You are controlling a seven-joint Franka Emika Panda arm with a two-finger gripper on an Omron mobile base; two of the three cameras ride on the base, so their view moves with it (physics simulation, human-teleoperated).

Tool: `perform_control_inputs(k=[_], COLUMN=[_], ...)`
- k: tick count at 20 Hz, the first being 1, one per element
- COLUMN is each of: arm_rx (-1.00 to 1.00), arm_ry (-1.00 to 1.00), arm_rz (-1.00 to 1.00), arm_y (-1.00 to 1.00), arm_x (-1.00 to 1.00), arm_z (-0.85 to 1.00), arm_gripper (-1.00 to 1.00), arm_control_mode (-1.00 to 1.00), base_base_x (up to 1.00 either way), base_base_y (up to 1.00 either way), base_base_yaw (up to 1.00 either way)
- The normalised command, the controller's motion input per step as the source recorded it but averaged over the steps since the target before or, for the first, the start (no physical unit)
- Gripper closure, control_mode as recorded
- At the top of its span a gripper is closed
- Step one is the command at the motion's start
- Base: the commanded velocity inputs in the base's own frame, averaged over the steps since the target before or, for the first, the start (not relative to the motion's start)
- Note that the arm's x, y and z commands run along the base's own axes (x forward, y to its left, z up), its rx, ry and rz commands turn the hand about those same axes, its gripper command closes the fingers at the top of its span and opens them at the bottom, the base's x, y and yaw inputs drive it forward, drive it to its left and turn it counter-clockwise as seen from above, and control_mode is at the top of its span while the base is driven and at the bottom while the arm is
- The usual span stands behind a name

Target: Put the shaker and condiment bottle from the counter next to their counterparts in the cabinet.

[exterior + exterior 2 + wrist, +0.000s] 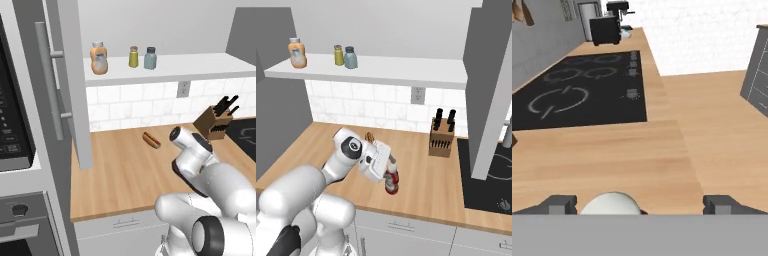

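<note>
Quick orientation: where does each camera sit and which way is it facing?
Left base view: behind the arm, to its left, looking forward and down at counter and shelf; arm rises lower right.
Right base view: behind, to its right, same counter and shelf; arm rises lower left, open jaws at the red bottle.
Hand view: on the hand, looking along the counter toward the cooktop; fingertips at bottom.
Both base views share the knife block.

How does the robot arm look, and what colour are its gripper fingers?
The arm is glossy white with rounded segments and dark grey joint rings. The gripper has a white boxy body and two small dark grey fingertips. No cables are visible.
</note>
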Motion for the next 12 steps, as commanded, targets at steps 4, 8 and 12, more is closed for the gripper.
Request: perform_control_inputs(k=[4,8,12], arm_rx=[0.06,0.04,0.02], arm_ry=[0.0,0.0,0.0], arm_rz=[0.0,0.0,0.0], arm_y=[0.0,0.0,0.0], arm_x=[0.2,0.21,0.12], arm_z=[0.05,0.19,0.15], arm_gripper=[-1.0,-1.0,-1.0], arm_control_mode=[-1.0,-1.0,-1.0], base_base_x=[0.0,0.0,0.0], base_base_y=[0.0,0.0,0.0], base_base_yaw=[0.0,0.0,0.0])
